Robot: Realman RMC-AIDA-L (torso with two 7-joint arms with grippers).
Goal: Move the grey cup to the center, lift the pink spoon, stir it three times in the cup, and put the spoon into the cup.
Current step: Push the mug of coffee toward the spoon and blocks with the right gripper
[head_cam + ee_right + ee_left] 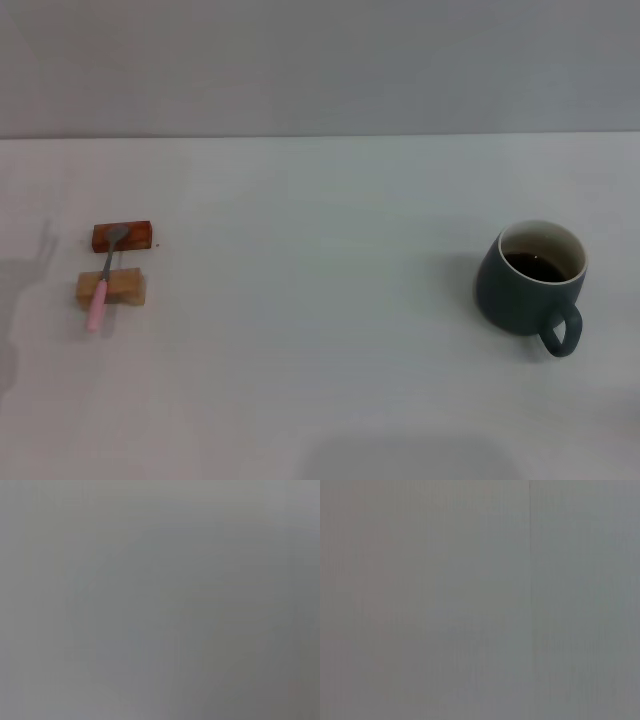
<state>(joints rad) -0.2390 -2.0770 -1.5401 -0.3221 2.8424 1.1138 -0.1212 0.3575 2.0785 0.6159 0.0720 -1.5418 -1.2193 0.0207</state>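
The grey cup (pixel 530 285) stands upright on the right side of the white table (pixel 320 330) in the head view. It is dark blue-grey with a pale rim, dark liquid inside, and its handle points toward the front right. The pink spoon (pixel 103 280) lies on the left side, resting across two small wooden blocks, its metal bowl on the far one and its pink handle toward the front. Neither gripper shows in any view. Both wrist views show only a plain grey surface.
A reddish-brown block (pixel 123 236) and a tan block (pixel 111 288) lie under the spoon. The table's far edge meets a grey wall. A faint shadow falls on the table's left edge.
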